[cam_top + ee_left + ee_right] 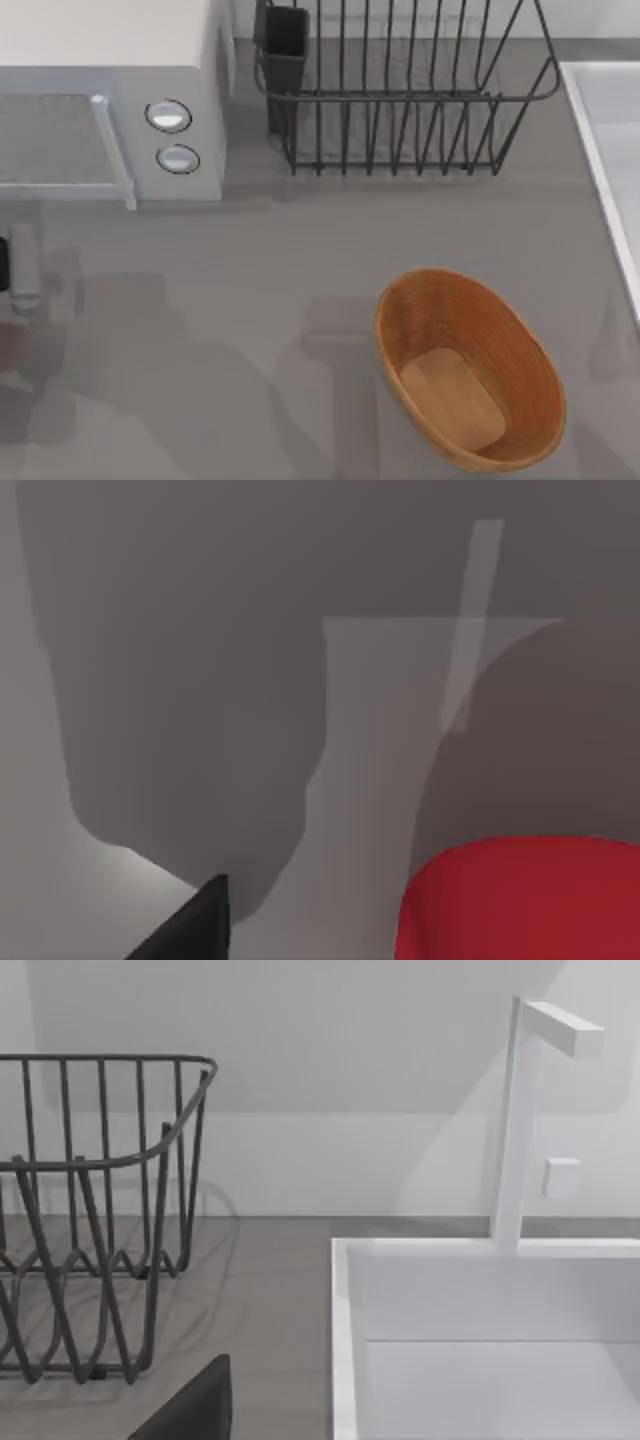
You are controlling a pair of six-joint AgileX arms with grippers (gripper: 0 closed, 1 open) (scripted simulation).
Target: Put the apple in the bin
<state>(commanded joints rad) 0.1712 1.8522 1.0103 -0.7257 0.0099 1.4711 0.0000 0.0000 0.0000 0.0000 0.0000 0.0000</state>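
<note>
**Reaching for the apple at the bench's 9 o'clock edge**

Looking down from above, the left arm is showing at 9 o'clock, at the very edge of the grey bench, as a pale link over a patch of shadow. From the left wrist camera, the apple is sitting close up, bright red and round-topped, with bare bench lying all around it under overlapping shadows. A black part of the left tool is poking in near the apple, apart from it. Whether this tool is standing open or closed, I cannot tell.

The bin is resting at 5 o'clock in the top view, an oval brown basket with ribbed walls and a lighter tan floor, lying slantwise. It is sitting well apart from the left arm, with a wide stretch of bench between them.

A white microwave is occupying 10 o'clock, with two round knobs one above the other on its front. A black wire dish rack is standing at 12 o'clock, carrying a dark cup holder at its corner nearest the microwave. A white sink is running along the 3 o'clock edge.

The right wrist camera is facing the rack and the sink, with a white faucet rising behind the basin. A black part of the right tool is showing over the bench between them. Its state, too, I cannot tell.
</note>
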